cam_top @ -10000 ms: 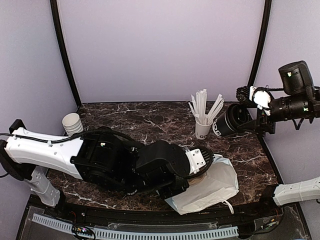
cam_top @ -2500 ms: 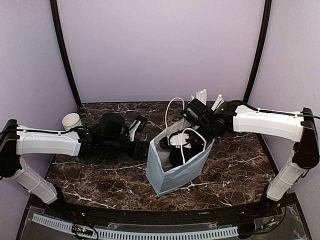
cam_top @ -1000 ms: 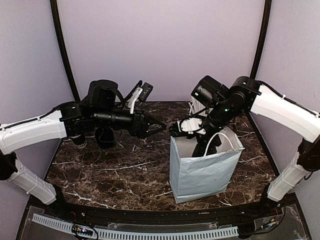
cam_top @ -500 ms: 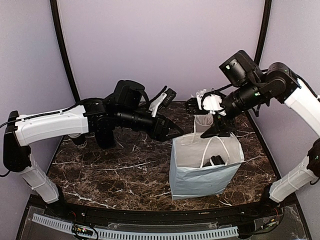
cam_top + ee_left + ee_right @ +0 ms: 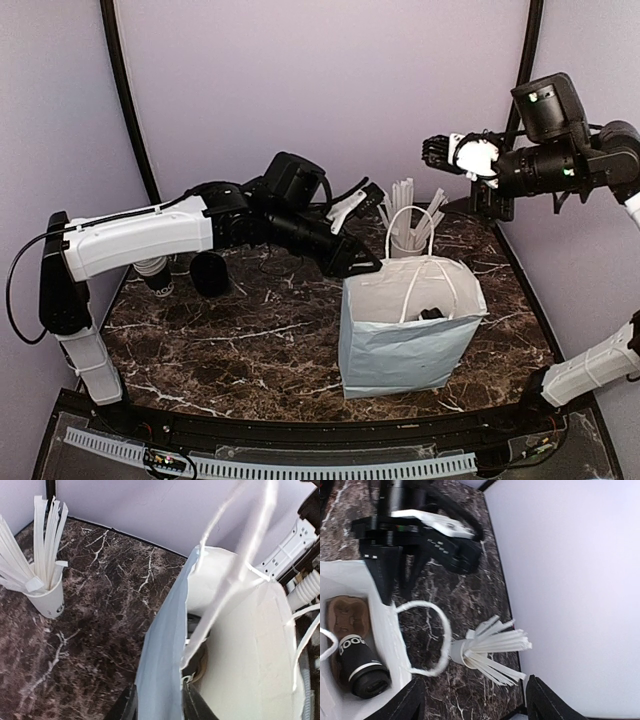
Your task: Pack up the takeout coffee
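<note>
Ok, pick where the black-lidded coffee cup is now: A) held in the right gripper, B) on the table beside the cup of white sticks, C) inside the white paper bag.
C: the right wrist view shows the coffee cup down inside the white bag, while the right gripper is open and empty, away from it.

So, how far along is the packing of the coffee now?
Mostly done: the coffee cup is inside the paper bag, resting on a brown tray. In hand: the left pincer is closing on the bag's wall. The right pincer hangs open and empty above the table. Left to do: probably only gripping the bag and letting go of it.
</note>
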`<act>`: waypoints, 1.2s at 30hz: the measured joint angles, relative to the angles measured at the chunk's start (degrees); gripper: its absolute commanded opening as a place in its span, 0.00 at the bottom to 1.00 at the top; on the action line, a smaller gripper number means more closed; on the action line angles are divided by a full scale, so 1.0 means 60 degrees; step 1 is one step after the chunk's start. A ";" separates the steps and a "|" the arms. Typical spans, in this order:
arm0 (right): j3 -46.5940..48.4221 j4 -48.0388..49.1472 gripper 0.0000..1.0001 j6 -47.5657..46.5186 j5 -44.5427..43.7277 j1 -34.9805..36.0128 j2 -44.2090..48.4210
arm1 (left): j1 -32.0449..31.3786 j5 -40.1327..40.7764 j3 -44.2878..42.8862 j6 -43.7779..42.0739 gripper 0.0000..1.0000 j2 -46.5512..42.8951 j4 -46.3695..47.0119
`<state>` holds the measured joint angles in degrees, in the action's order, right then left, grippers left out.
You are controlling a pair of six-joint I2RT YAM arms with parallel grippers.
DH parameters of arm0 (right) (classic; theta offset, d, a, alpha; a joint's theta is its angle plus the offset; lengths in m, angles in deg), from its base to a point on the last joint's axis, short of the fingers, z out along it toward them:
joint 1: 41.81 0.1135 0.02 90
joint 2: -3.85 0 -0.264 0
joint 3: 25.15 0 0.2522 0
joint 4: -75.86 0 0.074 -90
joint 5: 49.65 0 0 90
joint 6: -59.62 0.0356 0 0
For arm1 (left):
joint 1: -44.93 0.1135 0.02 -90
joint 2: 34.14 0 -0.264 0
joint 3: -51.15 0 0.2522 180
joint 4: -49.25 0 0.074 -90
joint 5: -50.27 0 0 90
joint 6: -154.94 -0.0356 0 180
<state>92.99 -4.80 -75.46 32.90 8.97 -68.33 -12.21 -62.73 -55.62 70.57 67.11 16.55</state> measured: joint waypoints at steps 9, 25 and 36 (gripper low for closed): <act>-0.0408 0.1111 0.63 0.0280 -0.0776 -0.2127 0.0922 | -0.0069 0.0142 -0.0339 -0.0984 0.00 0.0029 -0.0780; -0.1599 0.1534 0.64 0.0619 -0.0871 -0.3552 0.0816 | -0.0193 0.3920 0.1800 -0.2197 0.00 -0.3140 -0.2040; -0.1872 0.1526 0.64 0.0634 -0.0616 -0.3690 0.0739 | -0.2146 0.5023 0.2739 -0.2076 0.03 -0.3555 -0.1235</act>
<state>81.76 4.36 -71.65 29.21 -13.17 -63.89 -25.08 -32.59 -39.19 58.11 45.78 9.14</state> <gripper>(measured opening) 0.642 0.020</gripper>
